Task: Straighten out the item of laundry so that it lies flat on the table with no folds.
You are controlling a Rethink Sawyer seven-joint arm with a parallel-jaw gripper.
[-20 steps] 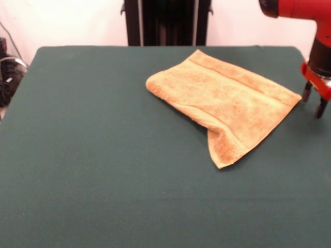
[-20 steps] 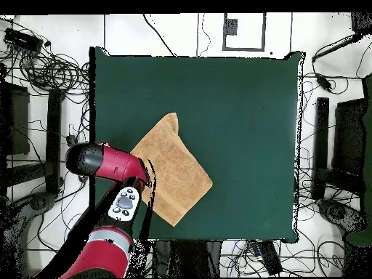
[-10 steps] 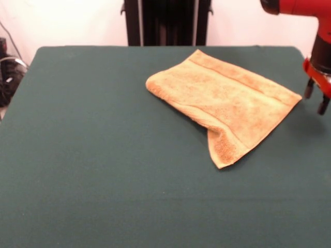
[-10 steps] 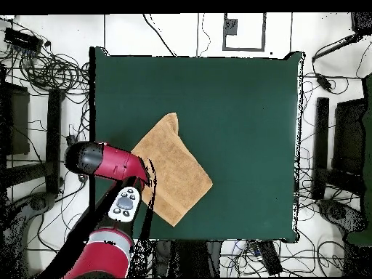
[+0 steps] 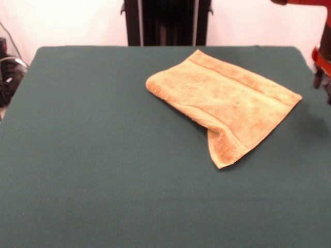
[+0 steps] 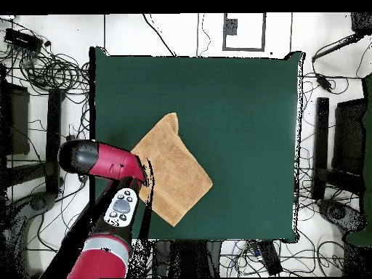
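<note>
The towel (image 5: 222, 101) is soft, limp and light, folded double on the table (image 5: 93, 155); best pinched at the loose near corner; the gripper (image 5: 321, 82), at the frame edge, holds nothing, its opening unclear.

Even, fairly bright light falls from above. The bench (image 5: 93, 170) shows matte, with no glare. The towel (image 5: 227, 103) casts only a thin soft shadow along its folded lower edge, well away from the pincer (image 5: 323, 85). A faint shadow lies on the bench just below the pincer. The front view is slightly soft.
</note>
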